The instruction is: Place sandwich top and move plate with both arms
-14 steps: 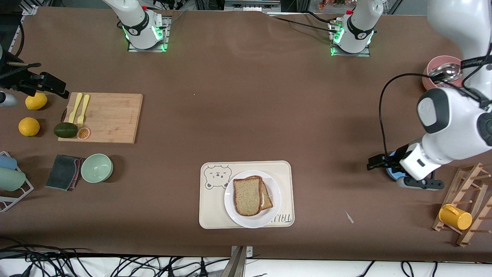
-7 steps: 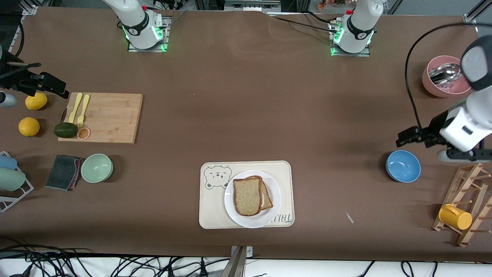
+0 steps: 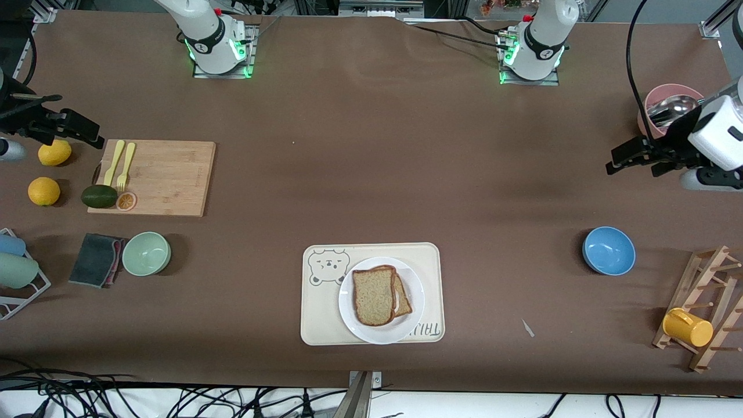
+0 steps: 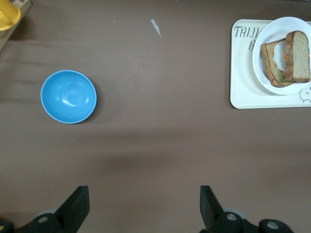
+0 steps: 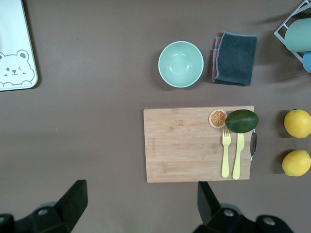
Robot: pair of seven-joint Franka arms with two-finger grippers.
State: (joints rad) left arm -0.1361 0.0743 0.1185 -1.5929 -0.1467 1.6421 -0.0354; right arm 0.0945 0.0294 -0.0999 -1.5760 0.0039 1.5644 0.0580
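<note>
Where brown table bears bear-print tray: white plate, speckled sandwich top; left gripper and right gripper both agape, empty.

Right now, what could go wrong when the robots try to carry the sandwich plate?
1. The sandwich top sits shifted off the slice under it, so it might slide when the plate moves.
2. The plate rests on a bear-print tray; a gripper reaching for the rim may nudge the tray.
3. Both grippers are open and away from the plate: the left gripper by the pink bowl, the right gripper near a lemon. Uneven lifting could tilt the plate.
</note>
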